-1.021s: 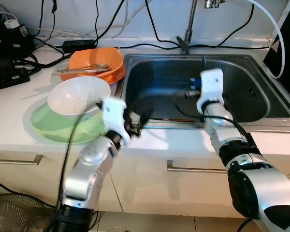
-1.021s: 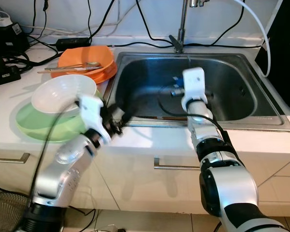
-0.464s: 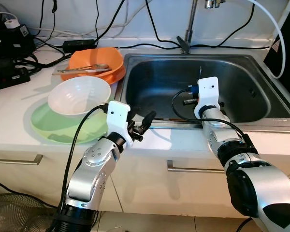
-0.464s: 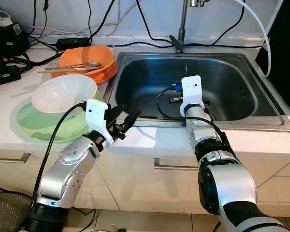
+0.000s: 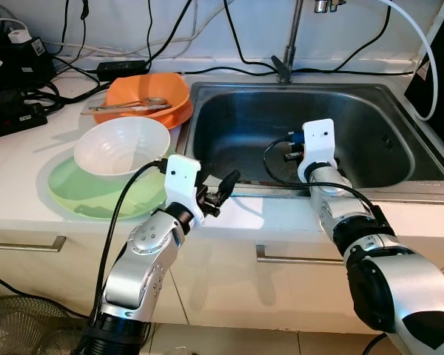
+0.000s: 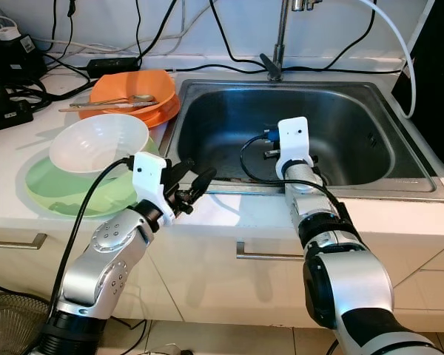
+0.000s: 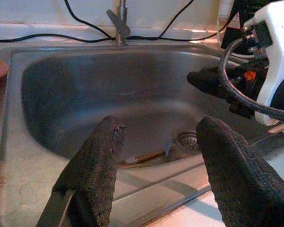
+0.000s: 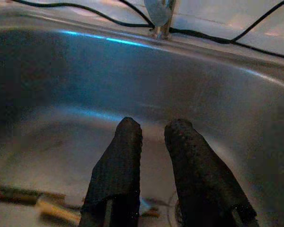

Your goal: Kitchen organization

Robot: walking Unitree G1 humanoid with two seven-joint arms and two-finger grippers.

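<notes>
Your left gripper sits over the front rim of the sink, fingers spread wide with nothing between them. Through that gap, in the left wrist view, you're looking straight into the basin, with the drain ahead of the jaws, closer to one finger.

Your right gripper is over the sink at about rim height, jaws nearly closed with only a thin gap, and not holding anything. Below and to one side of its fingertips, a short dark piece with a paler one beside it lies on the sink floor, not between the jaws. There's also a small bit right under the tips by the drain, too blurry for you to make out.

The rest of the dishes are on the counter, well off to the outer side of your left gripper: a white bowl sitting on a green plate, and behind those an orange bowl with a spoon lying across it.
</notes>
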